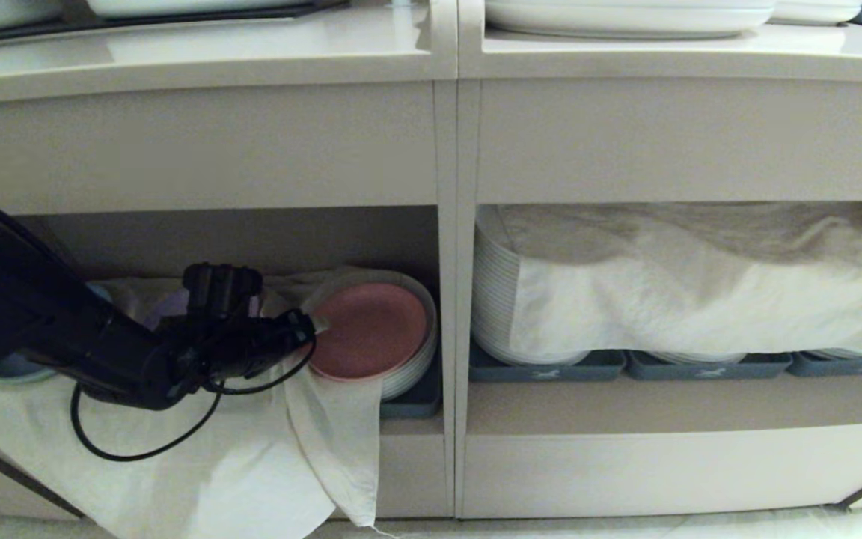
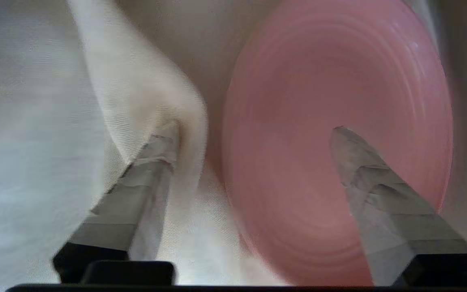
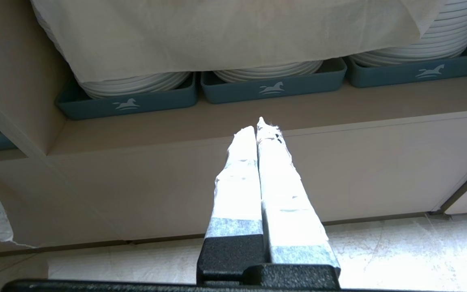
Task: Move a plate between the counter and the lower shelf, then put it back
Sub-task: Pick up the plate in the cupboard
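The pink plate [image 1: 371, 329] [image 2: 339, 142] lies on top of a stack of pale small plates in the lower shelf [image 1: 251, 239], close to the upright divider. My left gripper [image 1: 317, 326] [image 2: 255, 132] reaches into this cubby and is open. One finger stands in front of the plate's face. The other presses into a fold of the white cloth [image 1: 176, 464] [image 2: 144, 93] beside the plate's edge. Neither finger grips the plate. The counter [image 1: 251, 52] runs along the top. My right gripper [image 3: 260, 125] is shut and empty, low in front of the wider cubby.
A dark grey-blue tray [image 1: 416, 404] holds the small plate stack. The divider [image 1: 455, 299] stands just right of it. Tall white plate stacks [image 1: 498, 299] under a cloth fill the right cubby in blue trays [image 3: 272, 87]. Large white dishes [image 1: 625, 15] sit on the counter.
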### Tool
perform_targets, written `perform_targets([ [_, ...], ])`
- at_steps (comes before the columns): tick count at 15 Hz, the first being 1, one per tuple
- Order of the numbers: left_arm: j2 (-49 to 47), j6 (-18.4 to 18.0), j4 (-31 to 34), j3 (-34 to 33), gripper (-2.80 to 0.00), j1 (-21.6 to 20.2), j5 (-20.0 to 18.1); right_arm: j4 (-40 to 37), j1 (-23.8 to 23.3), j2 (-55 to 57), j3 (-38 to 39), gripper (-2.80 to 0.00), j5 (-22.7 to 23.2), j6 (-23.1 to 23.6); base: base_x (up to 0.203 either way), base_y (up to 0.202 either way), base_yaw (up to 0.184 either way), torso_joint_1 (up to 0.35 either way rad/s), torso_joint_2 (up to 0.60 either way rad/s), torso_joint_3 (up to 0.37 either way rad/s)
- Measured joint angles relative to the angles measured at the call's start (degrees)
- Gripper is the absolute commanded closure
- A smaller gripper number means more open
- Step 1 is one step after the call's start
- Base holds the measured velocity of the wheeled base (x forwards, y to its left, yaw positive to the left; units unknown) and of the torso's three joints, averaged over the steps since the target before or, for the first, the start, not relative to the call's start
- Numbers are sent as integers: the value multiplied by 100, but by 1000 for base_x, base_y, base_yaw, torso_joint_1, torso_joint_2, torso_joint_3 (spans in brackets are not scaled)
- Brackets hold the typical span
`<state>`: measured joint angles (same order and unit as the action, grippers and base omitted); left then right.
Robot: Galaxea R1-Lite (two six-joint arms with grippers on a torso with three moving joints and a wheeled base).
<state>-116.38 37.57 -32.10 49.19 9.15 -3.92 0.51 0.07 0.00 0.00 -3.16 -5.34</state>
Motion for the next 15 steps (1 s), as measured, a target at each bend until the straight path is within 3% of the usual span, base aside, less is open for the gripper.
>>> perform_targets([
  [15, 500, -27, -39, -471, -280, -113, 64, 0, 0, 0, 0, 0, 0, -2, 0, 0, 0, 0, 0, 0],
])
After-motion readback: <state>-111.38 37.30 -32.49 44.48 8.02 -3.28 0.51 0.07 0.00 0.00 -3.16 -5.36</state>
